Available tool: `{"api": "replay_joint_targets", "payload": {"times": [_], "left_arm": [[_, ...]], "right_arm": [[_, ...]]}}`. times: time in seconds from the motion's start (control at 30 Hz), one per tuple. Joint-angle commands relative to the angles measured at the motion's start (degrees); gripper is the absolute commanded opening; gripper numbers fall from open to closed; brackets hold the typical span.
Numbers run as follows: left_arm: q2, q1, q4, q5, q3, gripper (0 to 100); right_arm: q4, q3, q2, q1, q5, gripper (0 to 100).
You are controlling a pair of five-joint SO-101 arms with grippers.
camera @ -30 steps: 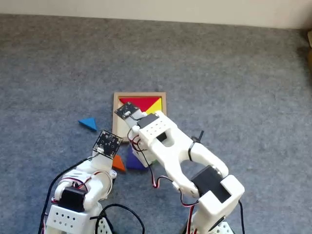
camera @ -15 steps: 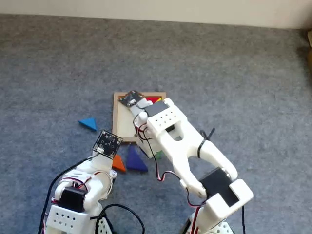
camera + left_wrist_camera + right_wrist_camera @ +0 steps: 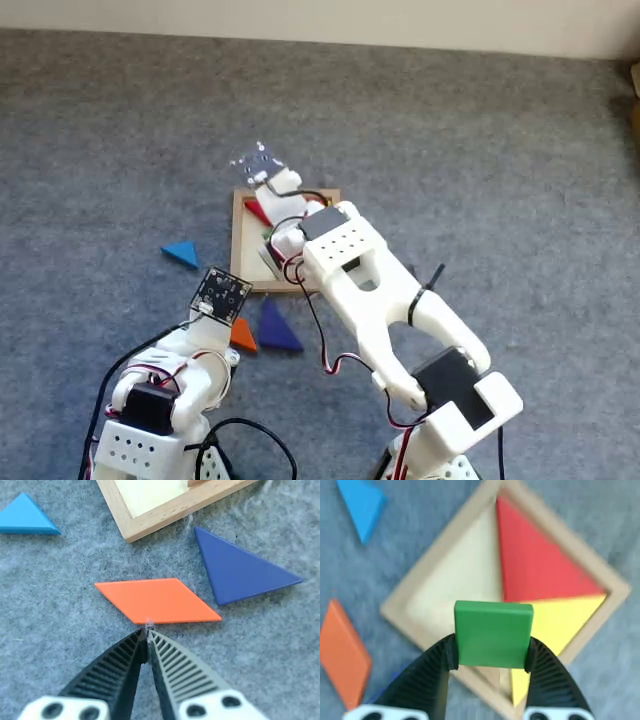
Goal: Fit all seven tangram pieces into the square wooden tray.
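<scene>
The square wooden tray (image 3: 400,600) holds a red triangle (image 3: 535,565) and a yellow triangle (image 3: 555,620); its other half is bare but for a small wood-coloured piece near the front edge. My right gripper (image 3: 492,651) is shut on a green square (image 3: 493,630), held above the tray's middle. In the high view the right arm (image 3: 340,260) covers most of the tray (image 3: 240,235). My left gripper (image 3: 146,632) is shut, with its tips at the near edge of the orange parallelogram (image 3: 157,600) on the carpet. A dark blue triangle (image 3: 240,572) lies beside the parallelogram.
A light blue triangle (image 3: 181,254) lies on the grey carpet left of the tray. The orange parallelogram (image 3: 243,335) and dark blue triangle (image 3: 277,327) sit just in front of the tray. Open carpet surrounds the tray on the far and right sides.
The right arm has stretched farther out over the tray with the green square in its gripper, uncovering the dark blue triangle. The left arm has stayed still.
</scene>
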Motion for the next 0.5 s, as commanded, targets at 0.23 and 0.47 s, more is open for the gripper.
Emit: {"api": "replay_joint_targets", "payload": {"times": [0.23,0.47], "left_arm": [[-2.59,0.84,0.0,0.35,1.19,1],[-2.59,0.84,0.0,0.35,1.19,1]], "right_arm": [[-6.64,-7.6,9.54,-1.98,0.62,10.5],[-4.0,-8.4,10.86,-2.07,0.62,12.6]]}}
